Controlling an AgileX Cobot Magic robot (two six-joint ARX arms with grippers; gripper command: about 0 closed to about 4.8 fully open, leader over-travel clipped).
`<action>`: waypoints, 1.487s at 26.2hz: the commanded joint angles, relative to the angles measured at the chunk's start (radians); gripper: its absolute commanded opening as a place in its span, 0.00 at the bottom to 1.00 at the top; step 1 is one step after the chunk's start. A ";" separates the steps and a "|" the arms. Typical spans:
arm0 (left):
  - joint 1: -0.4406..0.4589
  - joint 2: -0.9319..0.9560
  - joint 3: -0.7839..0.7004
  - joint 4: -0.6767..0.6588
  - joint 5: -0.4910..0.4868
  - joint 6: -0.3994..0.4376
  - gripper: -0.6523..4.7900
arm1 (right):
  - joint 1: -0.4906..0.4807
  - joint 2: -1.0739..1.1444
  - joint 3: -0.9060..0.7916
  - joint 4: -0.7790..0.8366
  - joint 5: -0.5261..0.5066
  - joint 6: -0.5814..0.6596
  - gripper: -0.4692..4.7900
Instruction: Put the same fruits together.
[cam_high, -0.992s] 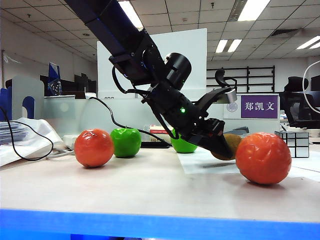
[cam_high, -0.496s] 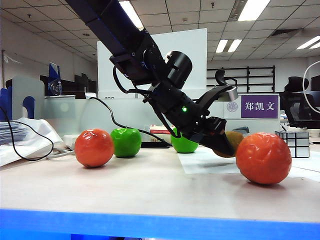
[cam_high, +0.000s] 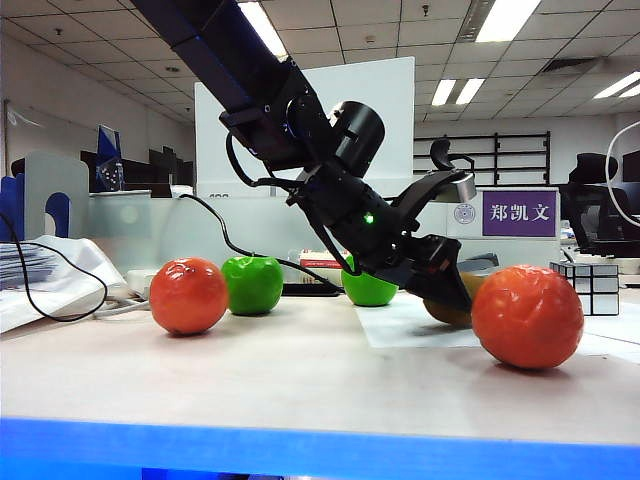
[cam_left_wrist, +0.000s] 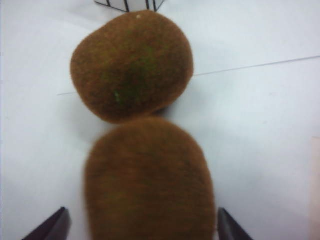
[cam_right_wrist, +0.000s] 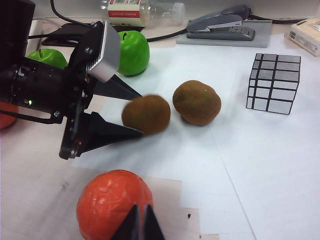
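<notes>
Two fuzzy brown kiwis lie on the white paper. The nearer kiwi (cam_left_wrist: 150, 180) (cam_right_wrist: 146, 114) sits between the fingertips of my left gripper (cam_left_wrist: 140, 227) (cam_right_wrist: 142, 113), which is open, with a gap on each side. It touches the farther kiwi (cam_left_wrist: 132, 65) (cam_right_wrist: 197, 102). In the exterior view the left gripper (cam_high: 440, 275) hangs just over a kiwi (cam_high: 448, 312), beside an orange-red fruit (cam_high: 527, 316). The other orange-red fruit (cam_high: 188, 295) and a green apple (cam_high: 251, 284) stand at the left, and a second apple (cam_high: 368, 290) sits behind the arm. My right gripper (cam_right_wrist: 138, 225) is shut and empty above the orange-red fruit (cam_right_wrist: 112, 205).
A mirrored cube (cam_right_wrist: 273, 83) stands on the paper sheet (cam_right_wrist: 240, 150) beyond the kiwis. A stapler (cam_right_wrist: 222, 25) and a bottle (cam_right_wrist: 142, 10) lie at the table's back. Papers and a cable (cam_high: 40, 275) are at the far left.
The left gripper's jaws have opened and let go of the kiwi. The kiwi now sits lower, on the paper against the other kiwi. The right arm has stayed still.
</notes>
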 joint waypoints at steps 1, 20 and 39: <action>-0.005 0.000 0.007 0.018 -0.009 0.002 0.95 | 0.000 0.000 0.005 0.018 0.003 -0.004 0.13; -0.002 -0.097 0.014 -0.060 -0.036 -0.029 1.00 | 0.001 0.000 0.005 0.019 0.025 -0.007 0.13; 0.071 -0.182 0.014 -0.625 -0.244 0.111 1.00 | 0.001 -0.002 0.005 0.060 0.018 -0.006 0.13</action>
